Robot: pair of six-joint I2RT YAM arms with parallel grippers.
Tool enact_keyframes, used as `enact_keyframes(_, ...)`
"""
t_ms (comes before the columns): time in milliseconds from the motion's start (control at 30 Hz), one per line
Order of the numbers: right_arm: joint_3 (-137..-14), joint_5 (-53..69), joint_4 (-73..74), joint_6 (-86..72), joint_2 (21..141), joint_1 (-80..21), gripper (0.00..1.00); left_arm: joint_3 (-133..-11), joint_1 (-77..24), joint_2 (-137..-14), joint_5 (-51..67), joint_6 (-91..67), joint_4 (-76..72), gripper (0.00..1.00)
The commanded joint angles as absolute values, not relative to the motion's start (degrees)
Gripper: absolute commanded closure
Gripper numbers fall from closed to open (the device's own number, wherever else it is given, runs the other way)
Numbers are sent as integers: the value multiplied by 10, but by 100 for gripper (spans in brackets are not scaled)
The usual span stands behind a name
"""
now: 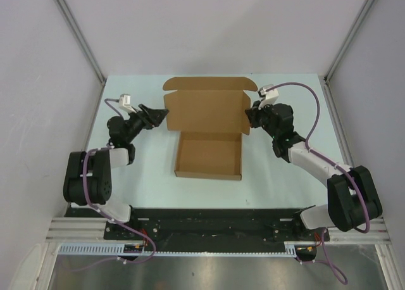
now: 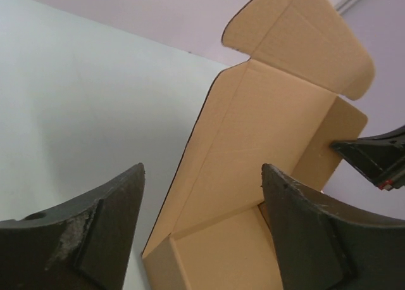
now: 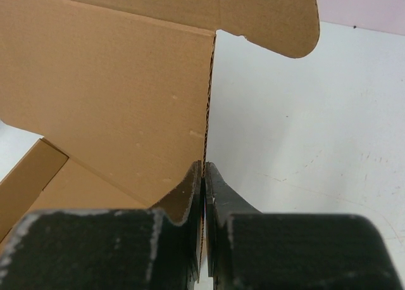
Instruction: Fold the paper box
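I'm watching the plain brown cardboard paper box (image 1: 209, 156) sitting mid-tabletop (image 1: 278, 170), lid (image 1: 205, 109) standing at the far side. My right gripper (image 1: 249, 120) is clamping the lid's right edge, and my left gripper (image 1: 162, 114) is hanging released just left.

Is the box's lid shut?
No, the lid stands open at the back of the box, and the inside shows.
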State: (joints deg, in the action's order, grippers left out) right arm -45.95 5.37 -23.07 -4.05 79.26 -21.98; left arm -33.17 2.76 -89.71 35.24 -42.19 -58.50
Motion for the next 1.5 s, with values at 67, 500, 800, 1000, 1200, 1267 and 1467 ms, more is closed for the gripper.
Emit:
enact_keyframes(67, -458, 50, -237, -18, 770, -231, 98, -381, 30, -960, 421, -502, -777, 16)
enact_keyframes(500, -458, 45, -244, -31, 780, -235, 98, -412, 17, -966, 429, -432, -717, 56)
enact_keyframes(800, -458, 46, -240, -29, 777, -236, 98, -418, 14, -951, 395, -390, -653, 39)
enact_keyframes(1000, -459, 49, -243, -34, 777, -240, 98, -432, 4, -969, 410, -388, -643, 53)
enact_keyframes(1200, -458, 50, -243, -33, 779, -247, 98, -445, -11, -991, 413, -388, -642, 49)
enact_keyframes(1267, -459, 47, -243, -33, 780, -247, 98, -446, -18, -989, 404, -372, -622, 41)
enact_keyframes(1467, -458, 45, -243, -33, 779, -248, 98, -445, -21, -989, 397, -368, -622, 64)
